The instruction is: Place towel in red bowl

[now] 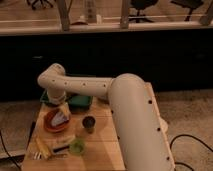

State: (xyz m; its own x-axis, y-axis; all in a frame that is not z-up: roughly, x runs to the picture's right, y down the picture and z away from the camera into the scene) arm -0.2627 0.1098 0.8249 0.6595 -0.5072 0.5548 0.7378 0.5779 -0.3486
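A red bowl (51, 123) sits on the left part of the wooden table (100, 142). A white towel (60, 118) lies in the bowl, bunched toward its right side. My gripper (64, 108) hangs down from the white arm (80, 86), just above the bowl's far right rim and right over the towel. Whether it touches the towel is hidden.
A green tray (78, 102) stands behind the bowl, partly under the arm. A dark cup (88, 123) is right of the bowl. A small green cup (76, 146) and yellow packets (46, 147) lie at the front left. The arm's thick link covers the table's right side.
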